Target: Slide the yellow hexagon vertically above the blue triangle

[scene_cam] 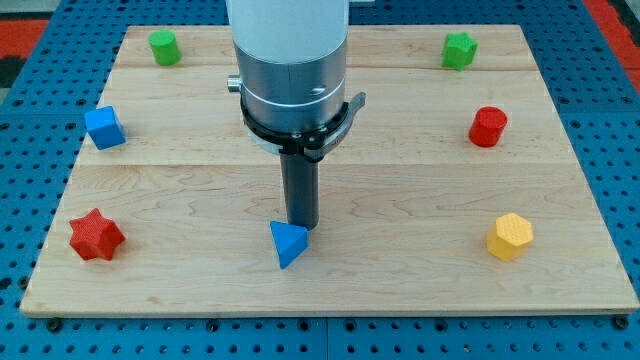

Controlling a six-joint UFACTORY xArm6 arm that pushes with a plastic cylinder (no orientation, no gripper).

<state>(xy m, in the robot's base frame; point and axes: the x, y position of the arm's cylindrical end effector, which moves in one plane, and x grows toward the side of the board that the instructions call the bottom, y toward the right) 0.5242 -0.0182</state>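
The yellow hexagon [510, 236] lies near the view's lower right of the wooden board [400, 190]. The blue triangle [288, 243] lies at the lower middle. My tip [300, 226] is right at the blue triangle's upper edge, touching or almost touching it. The tip is far to the left of the yellow hexagon. The arm's wide grey body hangs over the board's upper middle and hides the board behind it.
A green cylinder [164, 46] is at the upper left and a green star-like block [459, 50] at the upper right. A blue cube [104, 128] is at the left, a red star [96, 236] at the lower left, a red cylinder [488, 127] at the right.
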